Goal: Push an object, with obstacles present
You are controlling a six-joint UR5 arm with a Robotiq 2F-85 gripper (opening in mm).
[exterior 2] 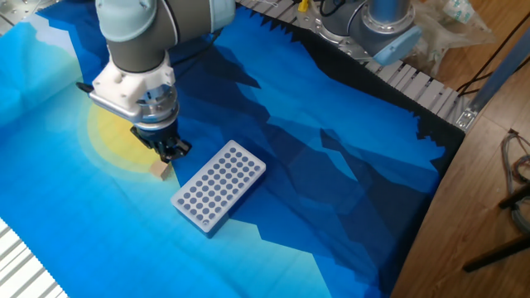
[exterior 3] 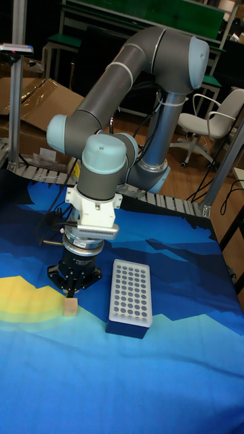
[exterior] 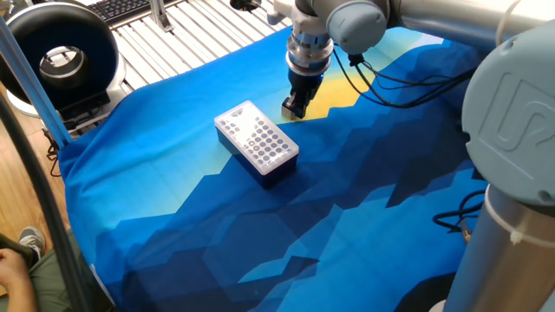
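Cube sits beside the perforated block, apart from it; the gripper, fingers pressed together, touches it; pushing seems underway.
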